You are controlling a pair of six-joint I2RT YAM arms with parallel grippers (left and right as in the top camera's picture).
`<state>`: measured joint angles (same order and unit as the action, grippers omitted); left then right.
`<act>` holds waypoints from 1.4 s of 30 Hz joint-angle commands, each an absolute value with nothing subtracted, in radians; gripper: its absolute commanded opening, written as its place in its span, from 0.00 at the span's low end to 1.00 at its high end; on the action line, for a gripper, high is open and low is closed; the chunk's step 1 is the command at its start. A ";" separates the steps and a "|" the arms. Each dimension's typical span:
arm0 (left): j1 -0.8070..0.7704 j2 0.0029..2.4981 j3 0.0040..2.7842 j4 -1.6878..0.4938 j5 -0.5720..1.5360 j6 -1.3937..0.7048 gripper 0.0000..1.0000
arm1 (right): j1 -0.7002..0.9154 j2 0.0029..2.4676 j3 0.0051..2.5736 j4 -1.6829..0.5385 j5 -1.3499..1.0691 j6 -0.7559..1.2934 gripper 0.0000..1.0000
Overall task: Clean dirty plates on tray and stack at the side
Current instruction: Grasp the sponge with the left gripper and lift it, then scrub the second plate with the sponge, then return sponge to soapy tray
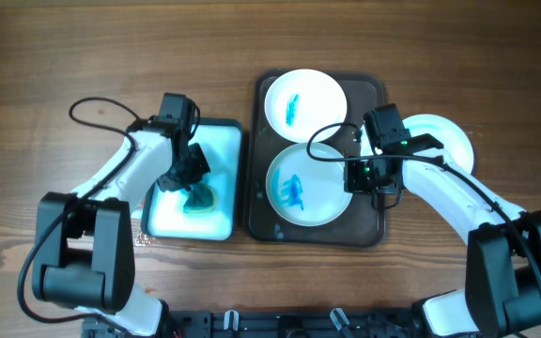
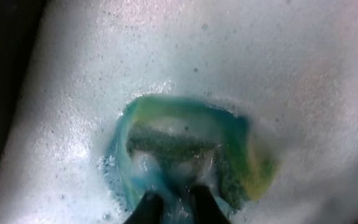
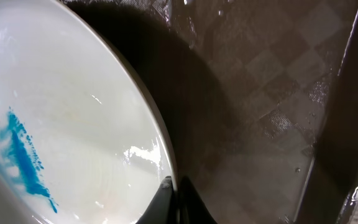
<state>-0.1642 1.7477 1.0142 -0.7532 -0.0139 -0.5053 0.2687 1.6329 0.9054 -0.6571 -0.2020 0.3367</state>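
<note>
Overhead: dark tray [image 1: 376, 94] sits right of centre on the wooden surface [image 1: 83, 56]. It carries two white plates, both with blue smears. The upper plate [image 1: 317, 101] lies in the tray's top half and the lower plate [image 1: 322, 199] in its bottom half, their rims close together.

A third plate [image 1: 451, 134], white with no smear visible, lies on the surface just right of the tray. It is partly hidden by the right arm.

Left of the tray, just beside it, is a white tub [image 1: 224, 141] of foamy water. A sponge [image 1: 198, 198], green and blue, lies in its lower right part.

Left arm: reaches into the tub from the left. In the left wrist view the left fingers [image 2: 149, 208] are at the bottom edge, close together. They pinch the near edge of the sponge [image 2: 191, 146], which is surrounded by foam.

Right arm: comes in from the lower right, with its end at the right rim of the lower plate. In the right wrist view the right fingers [image 3: 161, 202] pinch that plate's rim [image 3: 73, 124], one inside the rim and one outside over the tray floor [image 3: 260, 93]. The blue smear sits at the frame's lower left. I cannot tell whether the plate is lifted or resting flat.
</note>
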 commanded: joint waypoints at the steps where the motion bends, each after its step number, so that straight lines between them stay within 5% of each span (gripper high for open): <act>1: -0.159 1.761 0.978 -0.765 0.064 -0.445 0.04 | 0.272 1.646 0.907 -0.659 -0.210 0.344 0.04; 11: -0.182 1.643 1.301 -1.043 0.075 -0.343 0.04 | 0.272 1.646 0.907 -0.649 -0.179 0.414 0.04; 16: -0.233 1.642 1.303 -1.045 0.086 -0.344 0.04 | 0.272 1.646 0.907 -0.632 -0.252 0.239 0.04; 20: -0.342 1.645 1.303 -0.918 0.392 -0.387 0.04 | 0.272 1.646 0.907 -0.628 -0.159 0.421 0.04; 29: -0.632 1.955 1.283 -0.556 0.412 -0.690 0.04 | 0.272 1.646 0.907 -0.640 -0.164 0.429 0.04; 31: -0.635 2.010 1.283 -0.591 0.377 -0.685 0.04 | 0.272 1.646 0.907 -0.643 -0.164 0.429 0.04; 36: -0.579 2.018 1.283 -0.847 -0.222 -0.591 0.04 | 0.272 1.646 0.907 -0.644 -0.164 0.429 0.04; 40: -0.534 2.009 1.291 -0.822 -0.208 -0.553 0.04 | 0.272 1.646 0.907 -0.644 -0.164 0.429 0.04; 42: -0.536 2.009 1.290 -0.754 0.036 -0.522 0.04 | 0.272 1.646 0.907 -0.644 -0.164 0.429 0.04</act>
<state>-0.5743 1.9690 1.3197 -0.8215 -0.0422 -0.5709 0.2733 1.6398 0.9054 -0.6430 -0.1814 0.4194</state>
